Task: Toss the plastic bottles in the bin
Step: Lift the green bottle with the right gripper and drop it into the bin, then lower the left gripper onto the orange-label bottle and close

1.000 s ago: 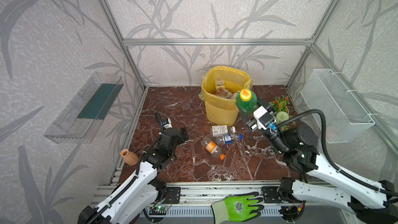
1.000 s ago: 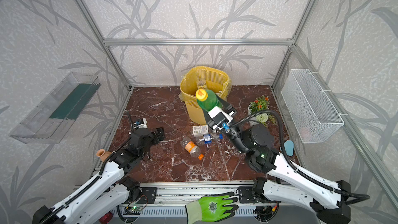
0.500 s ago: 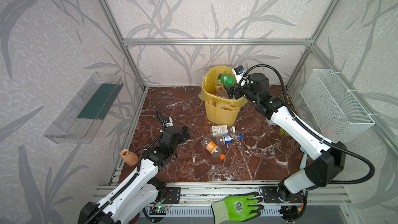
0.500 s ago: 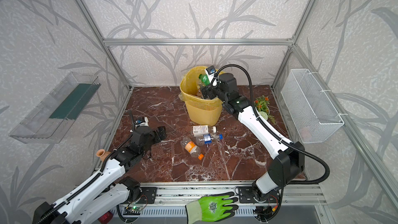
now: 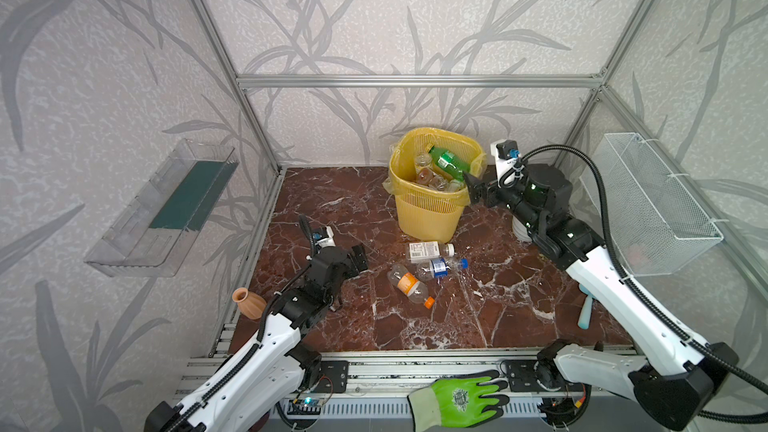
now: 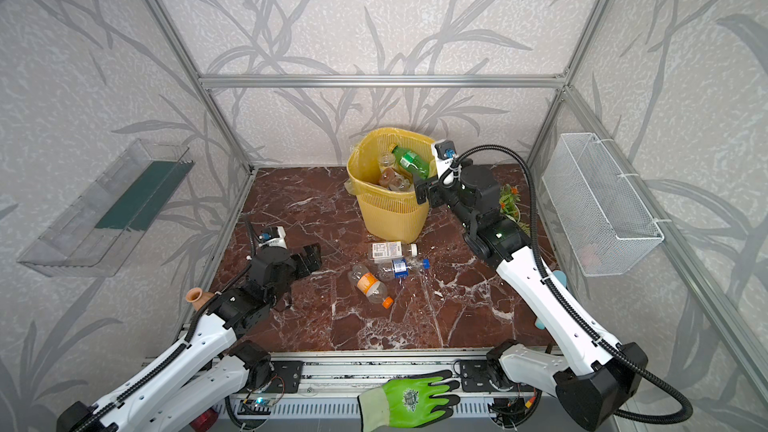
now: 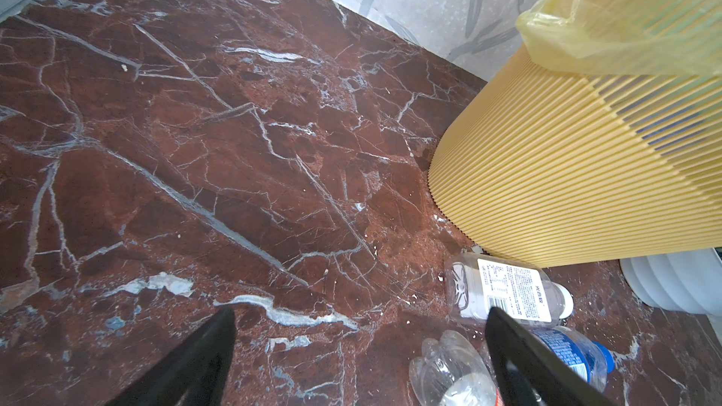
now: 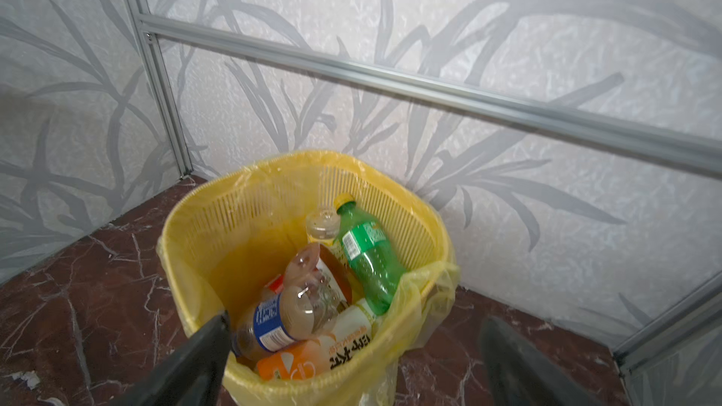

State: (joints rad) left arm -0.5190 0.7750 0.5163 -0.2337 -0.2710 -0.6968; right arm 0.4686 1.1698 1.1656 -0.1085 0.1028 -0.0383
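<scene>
Yellow slatted plastic makes up the bin (image 5: 428, 211), lined with a yellow bag and standing near the back of the red marble worktop (image 5: 332, 201). Inside it a green bottle (image 8: 367, 263) with a yellow cap leans against the bin's wall, on top of several other bottles (image 8: 281, 322), 1 with a blue label and 1 with an orange label. The right hand (image 8: 355, 320) hangs just beside the bin's rim, on its right in both top views, with its fingers wide apart and nothing between them. 3 bottles lie on their sides on the worktop in front of the bin: a white-labelled bottle (image 5: 428, 251) just beside the bin's foot, a blue-labelled bottle (image 5: 440, 268) next to it, and an orange-labelled bottle (image 5: 409, 284) nearest the front. The left hand (image 7: 361, 312) sits low over the worktop to their left, fingers apart and empty.
</scene>
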